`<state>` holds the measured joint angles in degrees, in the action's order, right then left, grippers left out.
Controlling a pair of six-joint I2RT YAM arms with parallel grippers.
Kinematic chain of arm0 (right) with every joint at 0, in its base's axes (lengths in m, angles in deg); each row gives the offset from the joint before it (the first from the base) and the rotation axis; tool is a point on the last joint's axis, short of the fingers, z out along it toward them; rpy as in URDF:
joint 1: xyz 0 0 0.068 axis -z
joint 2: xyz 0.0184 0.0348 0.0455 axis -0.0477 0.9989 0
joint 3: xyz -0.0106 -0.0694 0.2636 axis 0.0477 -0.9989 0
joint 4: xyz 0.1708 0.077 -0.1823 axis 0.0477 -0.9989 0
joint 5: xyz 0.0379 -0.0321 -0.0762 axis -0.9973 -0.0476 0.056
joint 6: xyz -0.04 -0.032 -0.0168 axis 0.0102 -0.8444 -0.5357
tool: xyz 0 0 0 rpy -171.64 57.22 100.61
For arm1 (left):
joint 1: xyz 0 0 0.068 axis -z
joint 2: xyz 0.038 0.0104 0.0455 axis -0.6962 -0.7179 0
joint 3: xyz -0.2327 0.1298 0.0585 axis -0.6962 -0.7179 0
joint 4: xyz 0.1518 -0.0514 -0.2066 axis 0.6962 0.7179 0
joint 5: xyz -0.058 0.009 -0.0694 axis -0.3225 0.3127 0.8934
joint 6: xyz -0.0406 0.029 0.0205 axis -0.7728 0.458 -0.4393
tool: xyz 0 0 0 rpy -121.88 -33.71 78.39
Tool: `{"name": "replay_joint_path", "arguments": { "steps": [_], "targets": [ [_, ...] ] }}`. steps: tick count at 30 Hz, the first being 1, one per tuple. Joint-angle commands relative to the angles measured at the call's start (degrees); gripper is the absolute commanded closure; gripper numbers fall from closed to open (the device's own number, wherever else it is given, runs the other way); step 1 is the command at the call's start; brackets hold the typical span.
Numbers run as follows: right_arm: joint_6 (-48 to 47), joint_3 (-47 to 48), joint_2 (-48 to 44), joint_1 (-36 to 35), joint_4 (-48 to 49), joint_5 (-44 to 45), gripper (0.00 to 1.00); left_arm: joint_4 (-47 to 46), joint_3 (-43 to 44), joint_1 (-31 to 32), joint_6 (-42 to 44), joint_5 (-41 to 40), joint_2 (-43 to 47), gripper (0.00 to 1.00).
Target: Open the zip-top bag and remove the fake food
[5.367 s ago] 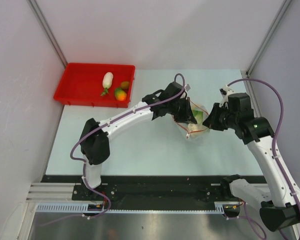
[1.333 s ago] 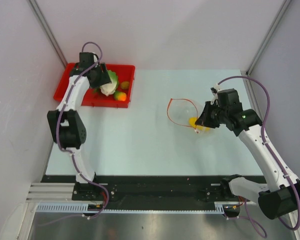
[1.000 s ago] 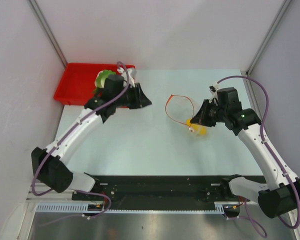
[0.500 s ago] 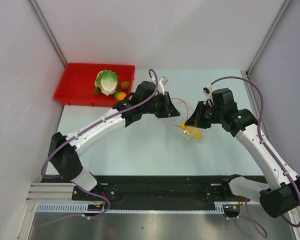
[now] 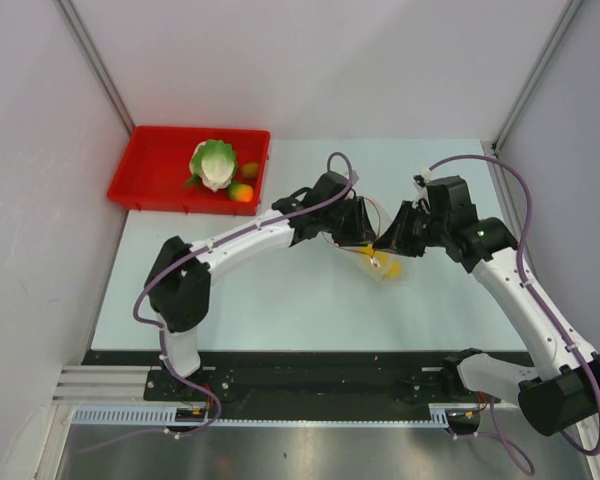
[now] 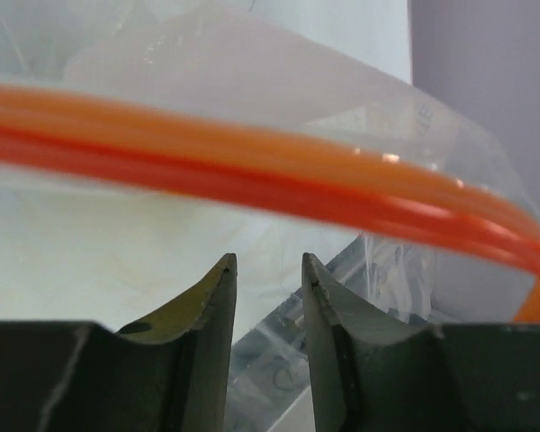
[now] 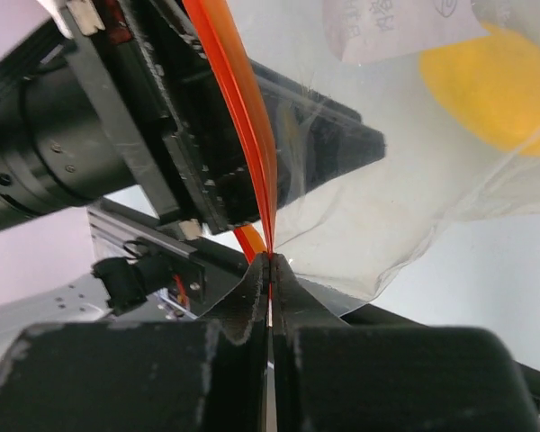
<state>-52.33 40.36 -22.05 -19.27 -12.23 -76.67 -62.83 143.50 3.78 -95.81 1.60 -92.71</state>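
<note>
- My right gripper (image 7: 270,261) has its jaws pressed fully together on the orange zip strip (image 7: 243,135) of the zip-top bag (image 5: 384,258). I judge that pinch is there to hold one lip of the mouth up and steady.
- My left gripper (image 6: 268,270) is partly open with a narrow gap between its fingers. I see nothing caught in that gap. It sits right at the bag's mouth, just under the strip, which I read as lining up to go in for the next piece.
- The bag itself is right of the table's (image 5: 280,290) middle, between the two grippers. Its body sags onto the surface because only the strip is held.
- One yellow piece (image 7: 486,85) shows through the clear plastic, beside a white label (image 7: 396,27). I judge this to be what is left to pull out; I can't tell if anything else is inside.
- At the table's far left corner the red tray (image 5: 140,135) holds the green lettuce (image 5: 213,160), an orange-red mango-like fruit (image 5: 241,192) and a small brown piece (image 5: 250,170), well apart from the bag.
</note>
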Motion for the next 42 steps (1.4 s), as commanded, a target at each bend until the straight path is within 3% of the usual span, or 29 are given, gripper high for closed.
{"name": "replay_joint_path", "arguments": {
  "steps": [1,5,8,12,24,30,35,42],
  "targets": [
    [4.6,0.0,-1.2,3.5,1.3,-5.7,1.0,4.6,8.3,1.9,1.6,-5.0,-2.7,0.6],
    [11.2,0.1,0.3,2.8,8.0,-13.0,1.0,8.0,8.5,2.3,3.5,-8.5,-0.5,0.49],
    [15.0,0.1,0.6,1.4,11.4,-15.4,1.0,13.4,10.3,2.3,4.4,-10.4,-0.1,0.46],
    [15.2,0.0,0.0,0.4,10.9,-13.2,1.0,19.6,12.4,2.5,4.1,-12.1,-1.9,0.44],
    [9.8,-5.2,-3.4,1.9,2.6,-5.8,1.0,25.5,12.7,4.9,6.4,-13.6,-8.3,0.4],
    [9.8,-8.0,-5.7,1.8,2.5,-5.2,1.0,20.2,9.5,5.2,5.2,-14.5,-9.9,0.37],
    [9.6,-8.0,-5.7,2.0,2.8,-5.6,1.0,15.7,8.8,5.4,6.0,-16.8,-10.9,0.27],
    [8.7,-8.0,-6.2,3.5,1.9,-5.8,1.0,14.9,9.9,5.4,6.0,-18.2,-13.8,0.35]
  ]
}}
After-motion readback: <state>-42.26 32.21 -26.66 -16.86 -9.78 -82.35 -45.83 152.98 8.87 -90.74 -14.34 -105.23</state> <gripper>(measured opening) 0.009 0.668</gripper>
